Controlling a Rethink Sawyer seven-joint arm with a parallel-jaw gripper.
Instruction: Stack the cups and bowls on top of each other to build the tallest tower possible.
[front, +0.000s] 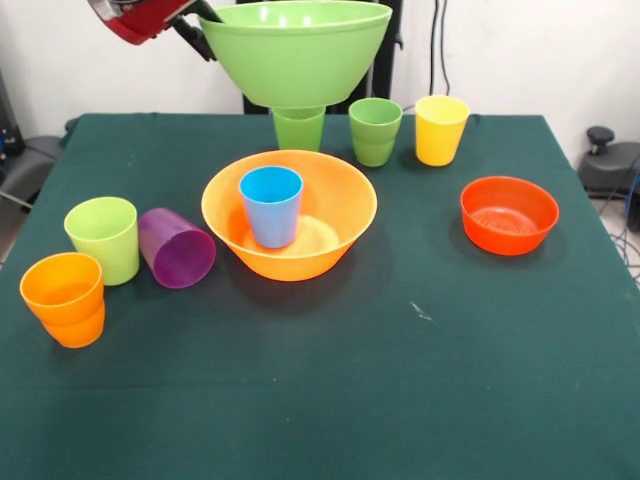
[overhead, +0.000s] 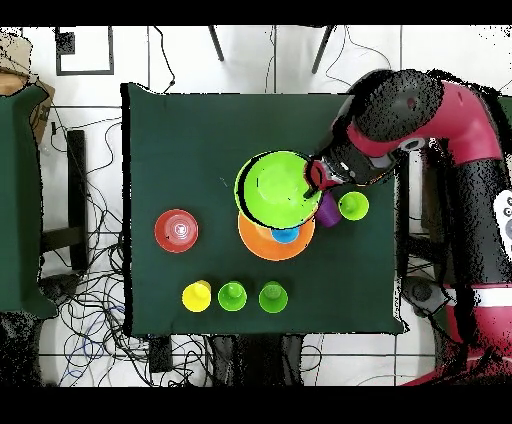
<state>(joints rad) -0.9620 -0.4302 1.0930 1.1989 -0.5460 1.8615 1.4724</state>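
Note:
My gripper (front: 203, 42) is shut on the left rim of the large lime-green bowl (front: 295, 50) and holds it in the air, upright. In the overhead view the gripper (overhead: 312, 181) and the lime bowl (overhead: 275, 188) hang partly over the large orange bowl (overhead: 258, 240). The orange bowl (front: 345, 205) sits mid-table with a blue cup (front: 271, 205) upright inside it. A purple cup (front: 176, 248) lies on its side at the left, next to an upright lime cup (front: 103, 238) and an orange cup (front: 65, 298).
Along the table's far edge stand a green cup (front: 298, 128), a darker green cup (front: 375, 130) and a yellow cup (front: 441, 129). A shallow red-orange bowl (front: 509, 214) sits at the right. The arm (overhead: 440, 120) reaches in over the table's edge.

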